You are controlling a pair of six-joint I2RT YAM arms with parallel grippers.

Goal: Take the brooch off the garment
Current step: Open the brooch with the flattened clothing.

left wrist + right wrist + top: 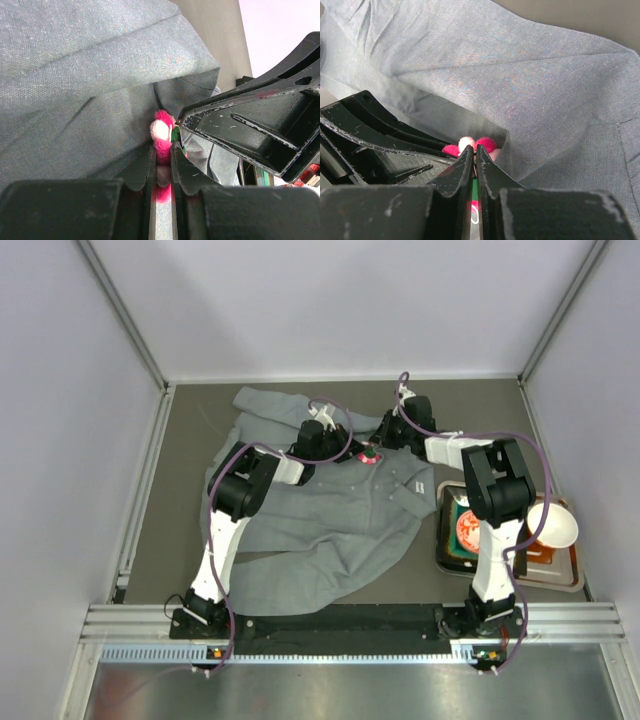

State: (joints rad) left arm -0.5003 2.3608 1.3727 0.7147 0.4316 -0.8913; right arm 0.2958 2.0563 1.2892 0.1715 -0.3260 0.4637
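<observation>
Grey cloth covered most of the dark matte bench (190, 440), which sat boxed in by pale, bare walls (330, 300) with a ribbed aluminium rail (350, 620) along its near edge. The garment (330, 520) lay rumpled and spread flat, its long axis running on a slant from the far left down toward the near middle, one sleeve trailing off at the far left. On its far right part, up in a raised fold, sat the brooch (370, 455), a fluffy pink and white ring with a green centre. It was round, so it had no long axis to speak of, and I could not tell which way its pin ran. Both arms reached in and met over it from opposite sides. The left jaws were clamped on the pink fluff, which showed between their pads. The right jaws were drawn almost together on its other side, with a sliver of green and pink caught in the narrow gap. Off to the right, clear of the cloth, a metal tray (442, 530) held a white bowl (552, 525).
</observation>
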